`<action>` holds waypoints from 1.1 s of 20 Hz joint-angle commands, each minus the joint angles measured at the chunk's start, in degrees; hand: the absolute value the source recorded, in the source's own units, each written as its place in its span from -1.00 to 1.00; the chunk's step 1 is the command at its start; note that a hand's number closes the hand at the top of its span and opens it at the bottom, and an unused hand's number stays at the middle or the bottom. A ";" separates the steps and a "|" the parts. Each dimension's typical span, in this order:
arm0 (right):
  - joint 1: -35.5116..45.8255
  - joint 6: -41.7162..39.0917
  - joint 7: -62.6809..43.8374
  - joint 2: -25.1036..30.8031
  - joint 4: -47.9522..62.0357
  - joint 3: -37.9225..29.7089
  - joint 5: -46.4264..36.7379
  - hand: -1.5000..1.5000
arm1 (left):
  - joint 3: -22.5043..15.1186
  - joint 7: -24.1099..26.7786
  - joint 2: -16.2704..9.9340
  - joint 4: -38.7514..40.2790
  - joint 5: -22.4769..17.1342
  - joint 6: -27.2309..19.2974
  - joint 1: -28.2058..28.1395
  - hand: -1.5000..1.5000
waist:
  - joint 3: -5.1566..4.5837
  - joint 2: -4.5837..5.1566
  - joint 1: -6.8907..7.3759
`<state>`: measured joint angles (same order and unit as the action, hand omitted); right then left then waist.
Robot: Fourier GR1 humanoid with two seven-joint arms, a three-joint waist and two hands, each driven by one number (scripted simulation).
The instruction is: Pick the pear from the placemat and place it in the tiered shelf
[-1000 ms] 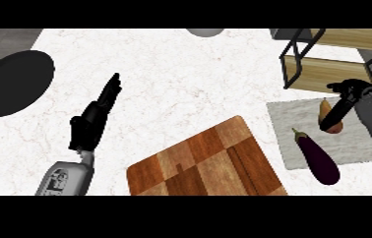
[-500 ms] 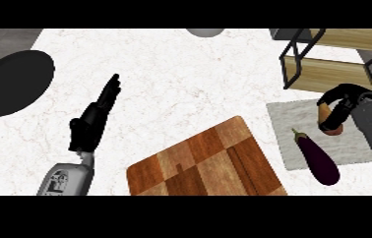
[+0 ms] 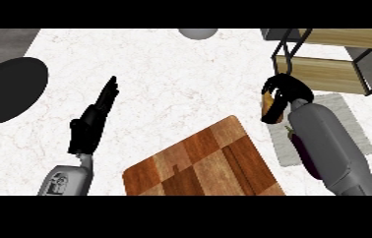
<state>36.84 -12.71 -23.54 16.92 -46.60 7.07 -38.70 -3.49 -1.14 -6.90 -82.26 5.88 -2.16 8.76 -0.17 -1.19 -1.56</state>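
The pear (image 3: 269, 103) is held in the right hand (image 3: 285, 95), whose black fingers are curled over it so that only a tan-orange sliver shows at the hand's left side; it is carried above the left edge of the grey placemat (image 3: 341, 115), just below and beside the near corner of the tiered shelf (image 3: 327, 70). The step in hand is judged to be the carry to the shelf. It would be done well if the pear were kept enclosed and brought up past the dark frame post — not against it — and onto a wooden tier, with the fingers opened only once the fruit is seen to rest on the board. The eggplant (image 3: 303, 148) lies on the placemat, partly hidden under the grey forearm, and should be left undisturbed. The left hand (image 3: 93, 124) is rested open at the left, fingers straight, well apart from the cutting board (image 3: 203, 163).
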 commanded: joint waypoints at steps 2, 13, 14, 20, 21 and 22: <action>-8.93 9.86 -4.57 -7.87 -17.17 6.10 -4.06 1.00 | 1.28 -0.60 -0.58 0.21 -0.30 -0.29 -0.25 0.00 | 0.05 -0.17 -1.64; -19.21 17.22 -18.03 -12.85 -57.45 8.14 -6.90 1.00 | 0.21 -0.14 -0.12 -2.37 -0.10 0.29 -1.89 0.00 | 0.11 0.33 -0.43; -21.39 16.58 -16.57 -11.49 -60.21 6.75 -5.31 1.00 | 1.12 -1.59 -1.27 -2.42 -0.80 1.44 -0.39 0.00 | 0.15 0.69 0.17; -20.94 10.88 -30.31 -8.48 -75.70 6.59 -15.14 1.00 | 1.13 0.52 -0.60 -0.13 -0.40 1.49 0.41 0.00 | 0.12 0.88 0.58; -19.18 7.73 -32.13 -7.62 -78.99 5.34 -14.03 1.00 | 1.84 -0.37 -0.63 1.99 -0.21 1.27 4.36 0.00 | 0.11 0.94 0.35; -17.58 6.03 -33.96 -7.17 -79.05 4.03 -14.81 1.00 | 0.13 -2.57 0.95 -0.72 0.64 0.10 2.97 0.00 | 0.13 0.95 0.91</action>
<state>17.77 -2.33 -51.45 7.63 -118.71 12.93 -50.16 -2.95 -1.67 -6.78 -82.59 6.09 -1.62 9.78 -0.06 -0.44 -1.25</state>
